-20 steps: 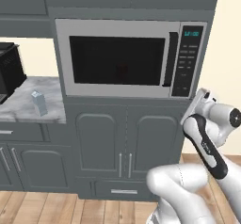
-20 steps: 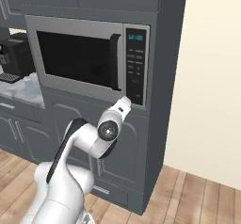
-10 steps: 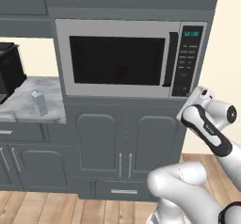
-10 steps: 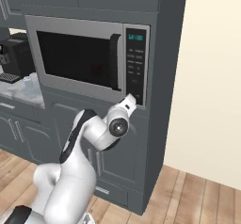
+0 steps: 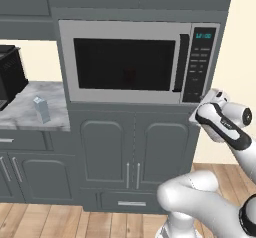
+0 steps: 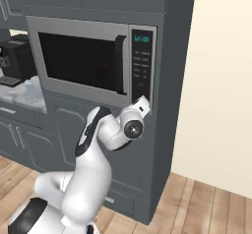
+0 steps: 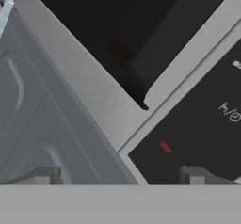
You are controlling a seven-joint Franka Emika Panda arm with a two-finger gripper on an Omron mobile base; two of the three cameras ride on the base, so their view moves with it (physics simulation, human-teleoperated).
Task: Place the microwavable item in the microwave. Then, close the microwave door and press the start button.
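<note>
A: Microwavable item (image 5: 130,75)?
B: Faint red shape behind the shut microwave door (image 5: 125,64), inside the microwave (image 5: 139,62); long axis unreadable.
A: Gripper (image 7: 121,180)?
B: Fingers spread, holding nothing, at the control panel's (image 6: 141,65) lower corner. Door handle (image 5: 182,63) vertical.

The gripper (image 6: 142,102) has risen toward the microwave (image 6: 93,63), now right at the control panel's (image 6: 141,66) bottom corner.

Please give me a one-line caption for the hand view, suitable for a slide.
Gripper close to the lower corner of the microwave's control panel, with the shut microwave door and its dark bar handle above.
</note>
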